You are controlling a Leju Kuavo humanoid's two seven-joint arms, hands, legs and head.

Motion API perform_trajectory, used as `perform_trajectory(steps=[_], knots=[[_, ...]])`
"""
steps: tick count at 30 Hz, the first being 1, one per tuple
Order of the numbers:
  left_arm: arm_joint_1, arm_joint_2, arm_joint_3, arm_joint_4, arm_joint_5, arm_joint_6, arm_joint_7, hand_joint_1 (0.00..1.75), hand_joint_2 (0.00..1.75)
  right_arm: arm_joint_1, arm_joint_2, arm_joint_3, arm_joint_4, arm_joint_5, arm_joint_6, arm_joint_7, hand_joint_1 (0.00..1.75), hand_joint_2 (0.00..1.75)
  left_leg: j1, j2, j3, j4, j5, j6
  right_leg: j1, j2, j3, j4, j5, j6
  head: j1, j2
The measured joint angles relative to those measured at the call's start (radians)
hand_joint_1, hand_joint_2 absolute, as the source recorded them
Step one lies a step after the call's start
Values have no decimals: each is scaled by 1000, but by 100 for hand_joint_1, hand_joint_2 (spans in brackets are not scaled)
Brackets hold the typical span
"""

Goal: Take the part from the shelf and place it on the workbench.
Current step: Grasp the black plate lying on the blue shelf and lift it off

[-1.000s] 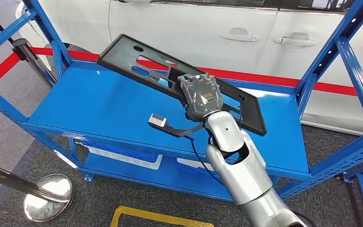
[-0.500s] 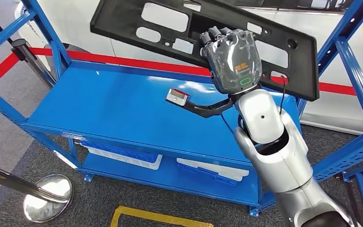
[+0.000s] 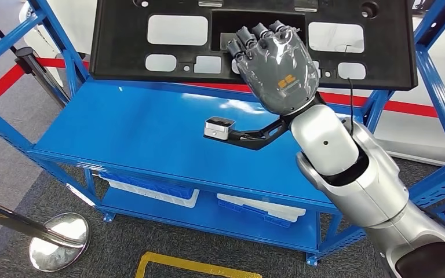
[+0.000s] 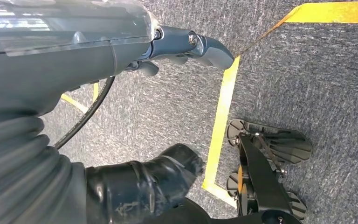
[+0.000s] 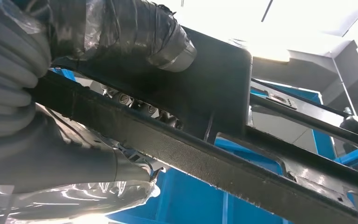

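In the head view, the right hand (image 3: pixel 278 69) grips the part (image 3: pixel 150 55), a long black plastic panel with several cut-outs. Its fingers (image 3: pixel 254 36) hook through a central opening near the panel's lower edge while the back of the hand faces the camera. The panel stands nearly upright in front of the hand, spreading wide to both sides of it, and is well clear of the blue shelf (image 3: pixel 133 139) below the hand. Gripping near the middle probably keeps so long a piece balanced, and raising it on edge seems meant to carry it out between the shelf's blue uprights (image 3: pixel 440 98). A white car body shows beyond the panel, behind a red barrier belt. No counter shows, so the placing step is not yet done.

In the left wrist view, the left hand (image 4: pixel 121 74) hangs over grey carpet (image 4: pixel 317 84) marked with yellow tape (image 4: pixel 221 116). Its fingers (image 4: pixel 205 44) and thumb (image 4: pixel 144 177) are apart with nothing between them, so this hand is released and idle, likely kept low to stay out of the panel's path.

In the right wrist view, the thumb (image 5: pixel 135 28) lies across one face of a black bar of the part (image 5: pixel 214 163) while the rest of the right hand (image 5: pixel 42 140) presses on the other side, clamping the bar. The blue shelf (image 5: pixel 191 196) shows beyond the bar, apart from it.
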Motion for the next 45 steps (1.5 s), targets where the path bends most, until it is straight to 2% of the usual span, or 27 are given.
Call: perform_trajectory(steps=[8,14,20,30,32,35,38,39,40,42,43,44,45], knots=[[-1,7,-1,12,-7,2,1,0,175,-15,-21,25,-2,0,-3,-1,175,175,0,0,0,0,0,0,0,0,0,0,0,0,0,0],[-2,18,-6,28,-29,6,4,0,175,-15,-41,50,-7,0,-7,-49,175,175,0,0,0,0,0,0,0,0,0,0,0,0,0,0],[-3,31,-23,41,-32,5,-18,0,175,0,-53,63,-24,0,-6,-60,175,175,0,0,0,0,0,0,0,0,0,0,0,0,0,0],[-4,46,-24,50,-40,15,-2,0,175,38,-55,56,-50,-44,27,-122,175,175,0,0,0,0,0,0,0,0,0,0,0,0,0,0],[-4,47,-24,51,-41,16,0,0,175,43,-55,51,-50,-56,34,-120,175,175,-1,0,-2,4,-2,5,-3,0,0,-1,1,4,0,0],[-3,50,-24,53,-40,17,6,0,175,53,-55,37,-50,-79,44,-117,175,175,-4,0,-6,10,-4,19,-7,0,-1,-3,4,11,0,0],[-5,51,-24,54,-37,17,10,0,175,56,-52,17,-50,-106,54,-114,175,175,-2,2,4,-17,18,35,-7,0,3,-11,5,24,0,0],[-6,51,-24,56,-37,18,11,0,175,56,-51,9,-50,-114,56,-112,175,175,1,4,9,-32,30,40,-6,-1,-1,3,-10,27,0,0],[-8,50,-24,57,-36,18,13,0,175,56,-50,1,-49,-120,57,-110,175,175,3,6,13,-44,38,44,-7,-1,-14,36,-39,30,0,0],[-10,49,-24,59,-35,19,16,0,175,58,-48,-13,-48,-129,62,-108,175,175,3,8,7,-45,42,46,-11,-2,-59,154,-110,37,0,0],[-10,49,-23,59,-35,19,18,0,175,61,-46,-18,-47,-132,65,-108,175,175,4,8,2,-40,42,46,-15,-2,-78,208,-130,41,0,0],[-10,49,-23,59,-35,20,19,0,175,65,-45,-21,-45,-136,68,-108,175,175,5,9,-3,-34,42,45,-20,-3,-84,235,-132,46,0,0],[-10,49,-23,59,-34,21,21,0,175,68,-44,-25,-43,-138,70,-109,175,175,8,8,-8,-27,41,43,-26,-3,-73,224,-116,52,0,0]])
